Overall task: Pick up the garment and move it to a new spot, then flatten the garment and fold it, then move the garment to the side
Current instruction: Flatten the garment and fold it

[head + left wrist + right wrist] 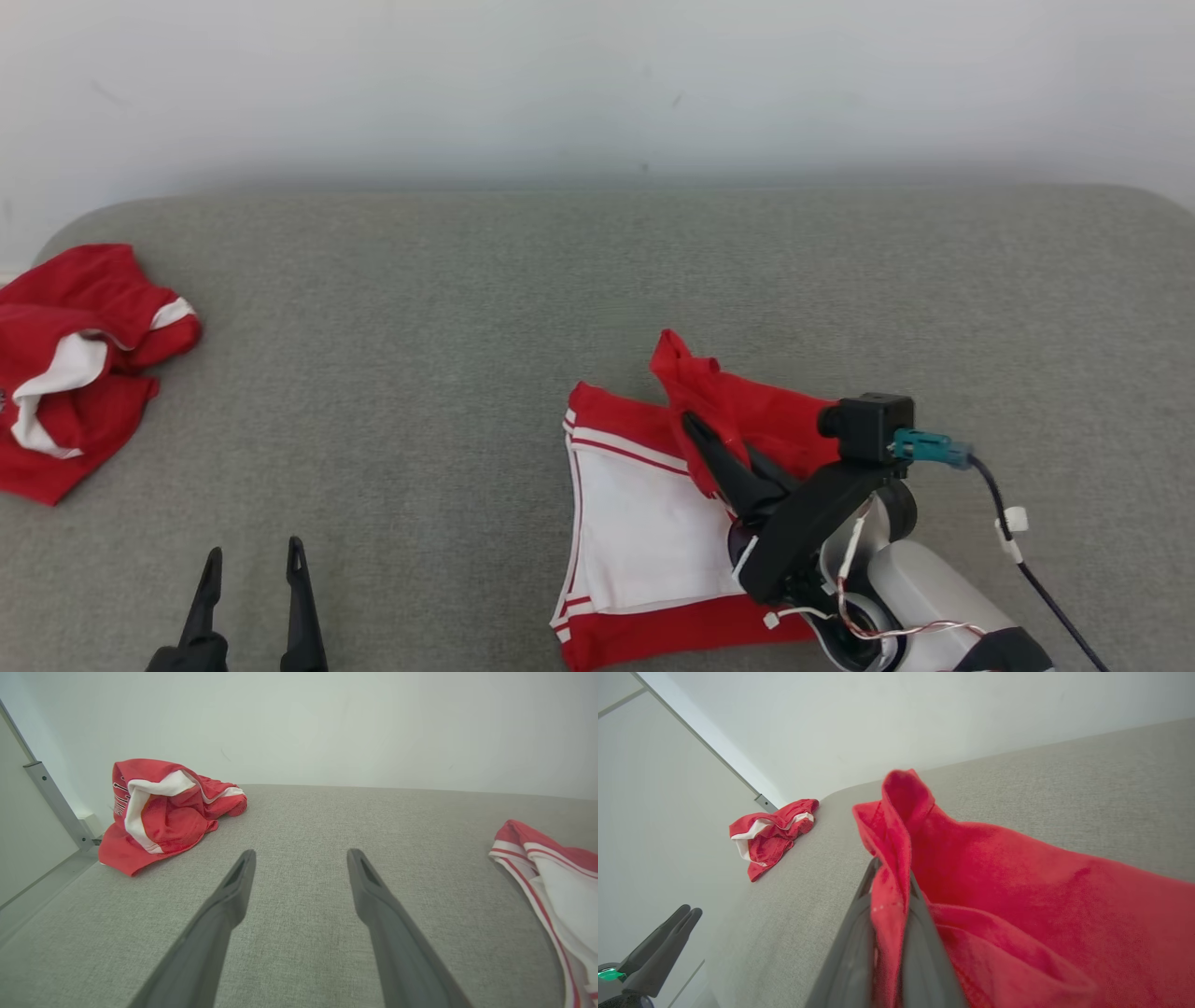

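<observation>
The right tool (698, 431) is clamped narrow on a raised fold of the red-and-white mesh sports garment (635, 523). Its own wrist view shows red cloth squeezed between the two dark fingers (850, 952), a grip the head view half hides behind the arm. The left tool (255, 551) stands wide, holding nothing, with the garment well off to its right. The garment lies partly spread on the grey woven fabric surface (420, 373) under the right tool: a white panel, red bands, thin edge stripes and one corner lifted into a peak. Ahead and left of the left tool lies a crumpled second red-and-white garment (75, 373).
</observation>
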